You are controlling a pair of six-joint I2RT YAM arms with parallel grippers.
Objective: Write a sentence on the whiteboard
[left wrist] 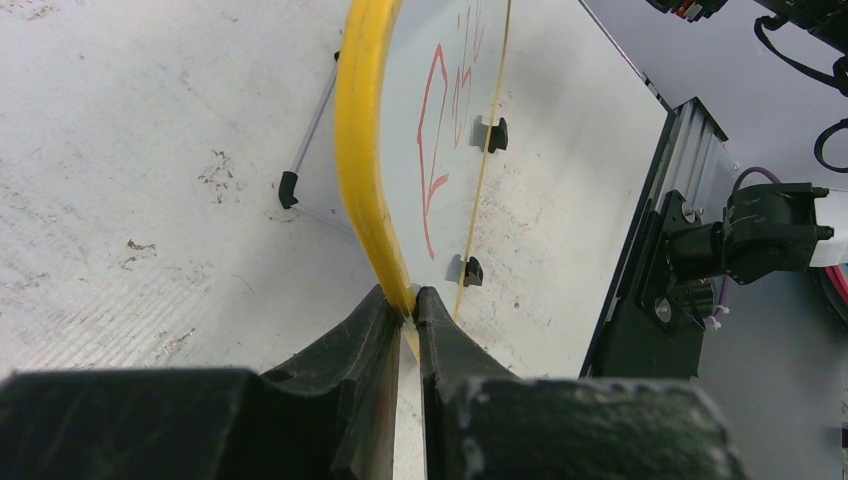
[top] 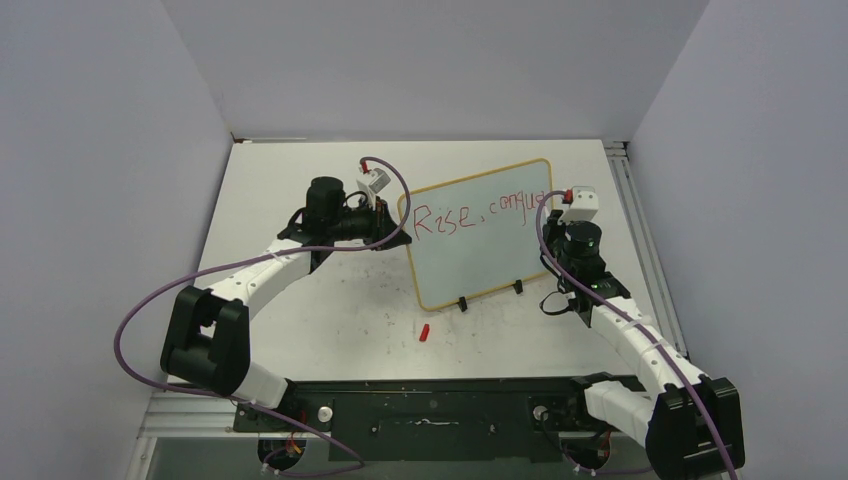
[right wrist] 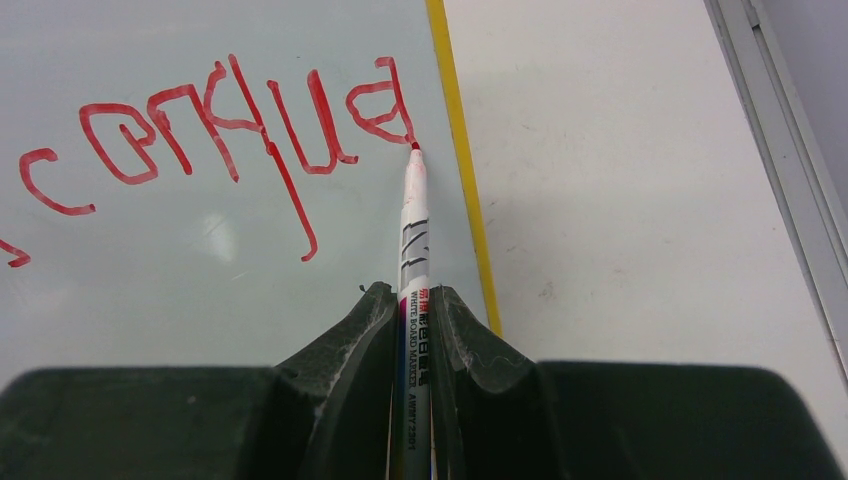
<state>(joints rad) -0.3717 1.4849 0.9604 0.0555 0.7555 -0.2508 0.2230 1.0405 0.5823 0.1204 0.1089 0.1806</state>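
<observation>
The whiteboard point(top: 478, 235) stands tilted on two black clip feet at mid-table, with a yellow frame point(left wrist: 362, 150). Red lettering, the sentence point(top: 480, 213), reads "Rise, conqua" along its top. My left gripper point(left wrist: 412, 298) is shut on the board's left edge point(top: 403, 222). My right gripper point(right wrist: 415, 292) is shut on a white whiteboard marker point(right wrist: 414, 235), whose red tip point(right wrist: 415, 146) touches the board at the foot of the last letter point(right wrist: 380, 100), close to the right frame point(right wrist: 462, 160). In the top view the right gripper point(top: 560, 215) sits at the board's right edge.
A small red marker cap point(top: 424, 333) lies on the scuffed white table point(top: 330, 310) in front of the board. A metal rail point(top: 640, 220) runs along the table's right edge. The board's thin support leg point(left wrist: 305, 150) rests behind it. Grey walls enclose the table.
</observation>
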